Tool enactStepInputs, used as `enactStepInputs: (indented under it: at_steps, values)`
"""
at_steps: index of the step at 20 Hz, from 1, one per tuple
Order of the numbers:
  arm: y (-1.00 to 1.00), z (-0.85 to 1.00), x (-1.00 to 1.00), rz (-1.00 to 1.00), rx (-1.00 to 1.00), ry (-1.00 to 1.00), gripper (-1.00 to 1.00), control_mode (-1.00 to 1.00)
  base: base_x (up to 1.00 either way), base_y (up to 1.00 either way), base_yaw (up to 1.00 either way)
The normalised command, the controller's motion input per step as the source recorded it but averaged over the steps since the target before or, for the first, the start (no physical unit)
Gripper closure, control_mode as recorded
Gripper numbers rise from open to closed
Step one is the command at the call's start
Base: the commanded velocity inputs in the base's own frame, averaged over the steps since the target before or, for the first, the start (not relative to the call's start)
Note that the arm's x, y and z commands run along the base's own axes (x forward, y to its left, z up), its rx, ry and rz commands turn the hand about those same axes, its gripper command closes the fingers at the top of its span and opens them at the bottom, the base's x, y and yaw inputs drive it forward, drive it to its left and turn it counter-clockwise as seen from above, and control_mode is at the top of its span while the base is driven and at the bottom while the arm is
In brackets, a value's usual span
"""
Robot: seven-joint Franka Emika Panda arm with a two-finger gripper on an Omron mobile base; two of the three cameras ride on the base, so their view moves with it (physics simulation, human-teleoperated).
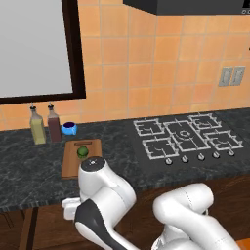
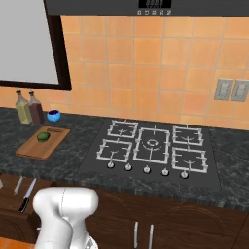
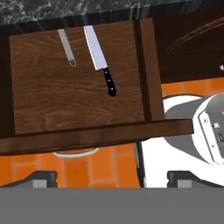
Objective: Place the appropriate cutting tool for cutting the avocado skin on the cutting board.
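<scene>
Nearby, peeler (image 3: 66, 47) lies just beside knife (image 3: 100, 59) in open drawer (image 3: 78, 100).

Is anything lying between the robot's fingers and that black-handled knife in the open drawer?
Nothing visible: the black-handled silver knife lies uncovered in the open brown wooden drawer, a slim grey peeler beside it, apart.

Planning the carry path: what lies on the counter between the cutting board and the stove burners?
Nothing: bare dark counter separates the cutting board from the stove, seen in the right base view. The avocado sits on the board itself.
</scene>
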Motion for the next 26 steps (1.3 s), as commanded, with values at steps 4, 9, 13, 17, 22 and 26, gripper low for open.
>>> enactStepInputs:
  at_steps: [4, 9, 13, 17, 22, 26]
  values:
    - [0.00, -0.51, 0.28, -0.04, 0.00, 0.00, -1.00, -1.00, 0.00, 0.00, 0.00]
    - [0.00, -0.45, 0.29, -0.01, 0.00, 0.01, -1.00, -1.00, 0.00, 0.00, 0.00]
    - [0.00, -0.48, 0.14, 0.00, 0.00, 0.03, -1.00, -1.00, 0.00, 0.00, 0.00]
    - [0.00, -0.46, 0.07, 0.00, 0.00, 0.02, -1.00, -1.00, 0.00, 0.00, 0.00]
    - [0.00, -0.43, 0.03, 0.00, 0.00, 0.01, -1.00, -1.00, 0.00, 0.00, 0.00]
    - [0.00, -0.34, 0.00, -0.01, -0.02, 0.05, -1.00, -1.00, 0.00, 0.00, 0.00]
